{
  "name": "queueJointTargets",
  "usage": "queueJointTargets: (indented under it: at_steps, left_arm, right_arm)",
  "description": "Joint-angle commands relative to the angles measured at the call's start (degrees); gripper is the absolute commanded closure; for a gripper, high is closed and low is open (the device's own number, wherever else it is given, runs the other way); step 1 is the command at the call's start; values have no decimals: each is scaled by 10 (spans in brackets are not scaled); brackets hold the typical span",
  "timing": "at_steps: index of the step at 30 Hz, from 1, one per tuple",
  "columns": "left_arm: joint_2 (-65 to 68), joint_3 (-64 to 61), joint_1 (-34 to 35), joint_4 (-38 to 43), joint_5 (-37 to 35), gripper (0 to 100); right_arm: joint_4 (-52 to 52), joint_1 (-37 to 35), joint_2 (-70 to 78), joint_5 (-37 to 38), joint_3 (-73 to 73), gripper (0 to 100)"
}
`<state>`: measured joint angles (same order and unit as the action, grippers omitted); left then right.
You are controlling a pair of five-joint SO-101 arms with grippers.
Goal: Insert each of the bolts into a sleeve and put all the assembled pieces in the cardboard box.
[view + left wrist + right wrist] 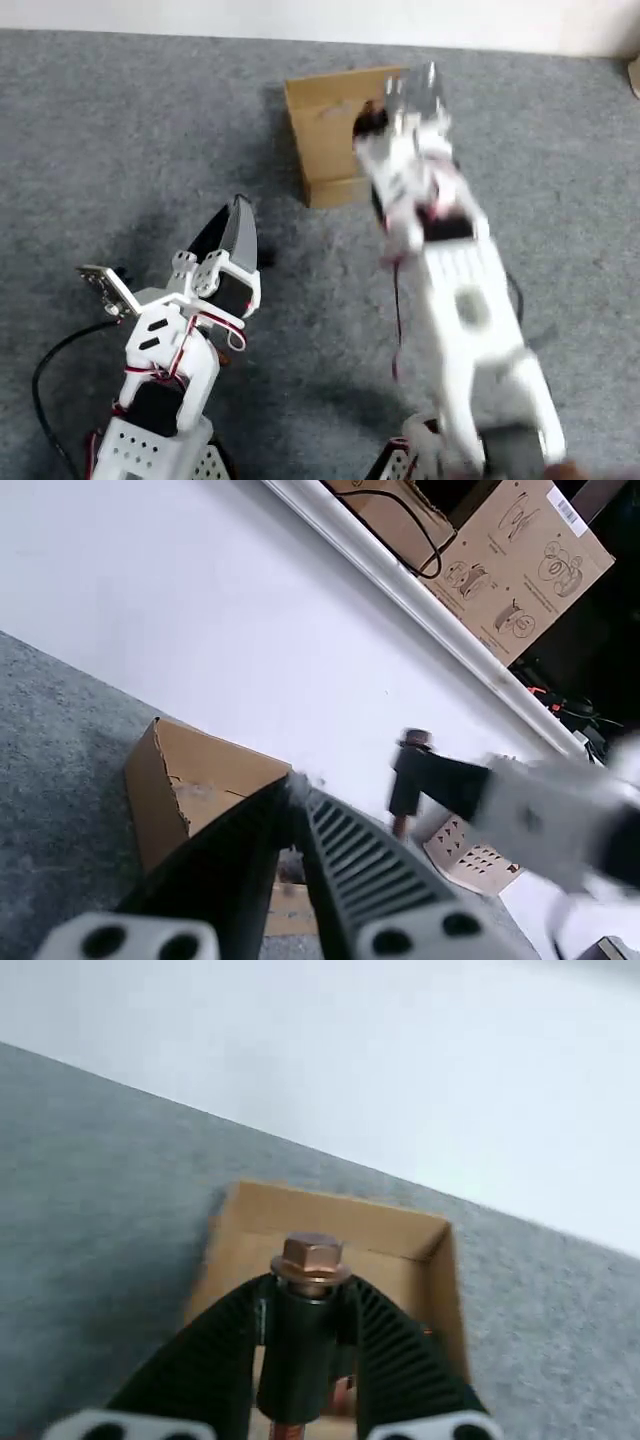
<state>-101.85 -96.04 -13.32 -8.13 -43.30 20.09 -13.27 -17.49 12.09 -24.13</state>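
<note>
Cardboard box point(325, 140) is sitting open side up at the far end of the table, and it's looking to me like the drop-off step is what's going on right now. One piece is already put together and is waiting to go in. My guess at the next move: it's calling for the held piece to be hanging properly over the opening rather than over the wall, then the jaws letting go so it's falling inside. Right gripper point(412, 90) is hovering over the box's right-hand edge in the high view. Left gripper point(240, 208) is parked nearer the robot, well apart from the box, with its jaws pinched together on nothing. The right one's jaws are squeezing the black sleeve point(298, 1360) from both sides, so the piece is sitting above the box, not in it. The copper bolt point(312, 1256) is sitting down inside that sleeve, its hex head poking out just past the fingertips. Whether anything is already lying in the box, I'm not managing to tell.
</note>
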Motion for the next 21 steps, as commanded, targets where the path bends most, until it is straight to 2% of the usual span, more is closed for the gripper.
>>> queueJointTargets:
  at_steps: [1, 11, 21]
  left_arm:
    - [3, -13, 7, 12, 4, 992]
    - [3, -13, 7, 12, 4, 992]
    - [3, -13, 6, 12, 4, 992]
  right_arm:
    - [45, 49, 208, 5, 251, 994]
    - [217, 86, 640, 5, 718, 994]
    - [346, 87, 866, 8, 1073, 987]
